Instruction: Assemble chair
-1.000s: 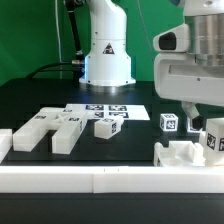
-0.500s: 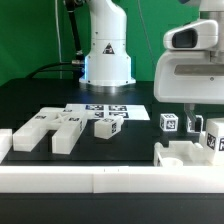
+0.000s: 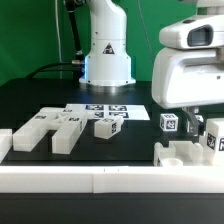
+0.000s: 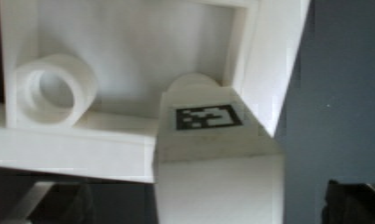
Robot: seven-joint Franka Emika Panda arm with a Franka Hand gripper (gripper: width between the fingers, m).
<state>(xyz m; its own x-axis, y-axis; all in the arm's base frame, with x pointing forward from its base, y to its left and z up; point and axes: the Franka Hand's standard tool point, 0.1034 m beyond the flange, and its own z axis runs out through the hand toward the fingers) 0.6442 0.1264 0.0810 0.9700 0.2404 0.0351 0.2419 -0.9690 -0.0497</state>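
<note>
The chair is in loose matte-white tagged pieces. Notched blocks (image 3: 50, 130) lie at the exterior view's left, with a small block (image 3: 105, 127) and a small cube (image 3: 168, 122) further right. A bigger piece (image 3: 180, 155) with a tagged upright part (image 3: 213, 140) stands at the right, by the border rail. My gripper (image 3: 195, 130) hangs open just over that piece. In the wrist view the gripper (image 4: 193, 200) straddles a white tagged bar (image 4: 210, 150). Its dark fingers (image 4: 353, 200) stand off to the sides, and a gap shows at one of them. A round hole (image 4: 51, 90) shows beside the bar.
The marker board (image 3: 105, 108) lies flat in front of the robot base (image 3: 107, 55). A long low white border rail (image 3: 100, 182) runs along the front. Black tabletop shows between the pieces.
The hand has turned over the right-hand piece, staying at the same height and place. The jaws stay as wide as before. No piece has moved.
</note>
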